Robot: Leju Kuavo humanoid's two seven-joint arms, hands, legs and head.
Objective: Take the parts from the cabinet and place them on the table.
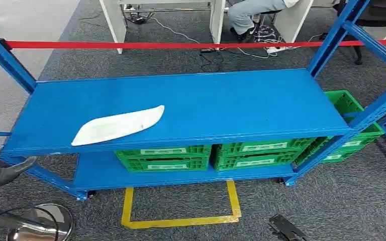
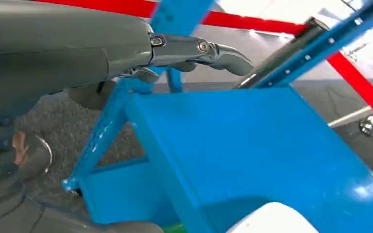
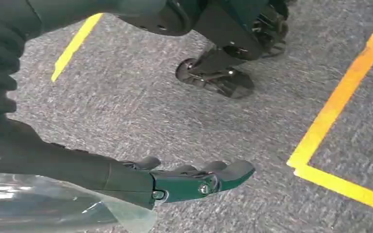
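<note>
A white, flat, elongated part (image 1: pixel 118 125) lies on the left half of the blue rack's top shelf (image 1: pixel 241 103); its rounded end (image 2: pixel 272 219) also shows in the left wrist view. My left hand (image 1: pixel 2 168) hovers off the rack's front left corner, around shelf height and well left of the part, its fingers (image 2: pixel 209 51) stretched out and holding nothing. My right hand (image 3: pixel 194 179) hangs over the grey carpet with fingers extended and nothing between them. A clear film (image 3: pixel 53 208) shows by its wrist.
Green crates (image 1: pixel 163 156) (image 1: pixel 261 153) sit on the lower shelf, another (image 1: pixel 354 135) beside the rack at right. Blue uprights (image 1: pixel 331 40) stand at the rack's corners. Red barrier tape (image 1: pixel 181 45) runs behind. Yellow floor tape (image 1: pixel 181 221) marks a box in front. A person (image 1: pixel 251 15) sits far back.
</note>
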